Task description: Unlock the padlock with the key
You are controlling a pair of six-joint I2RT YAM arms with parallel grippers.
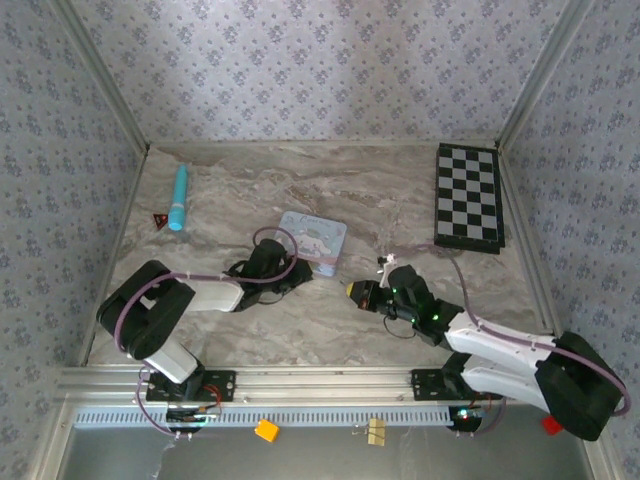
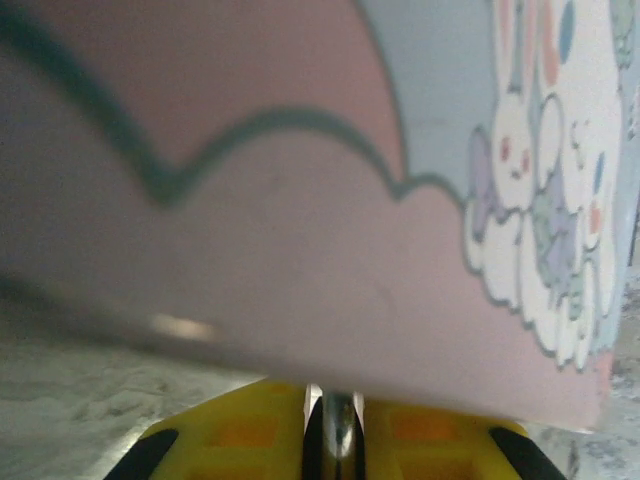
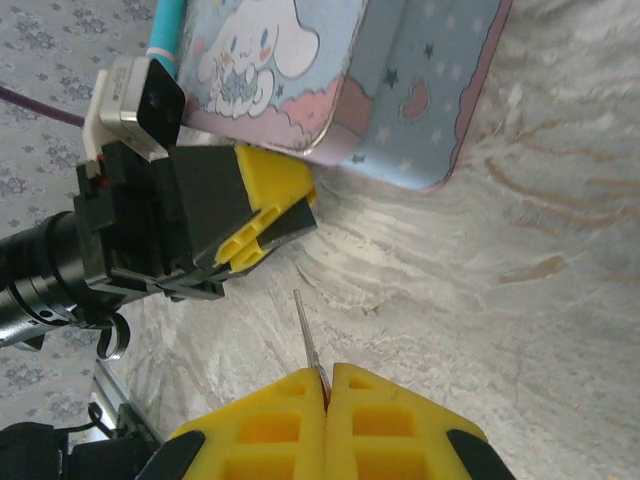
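The left claw is pinching shut on a small black & silver thing, prob. the padlock, right up against the tin. The right claw is squeezing closed on the thin key. The key tip is sticking out & pointing toward the left claw, near but not touching.

I think the key is getting lined up w/ the hole. The keyhole is too hidden to see. Best way: the left claw is keeping the padlock from wiggling, hole facing the key, while the right claw is going slow & straight, b/c the skinny key could bend or slip.
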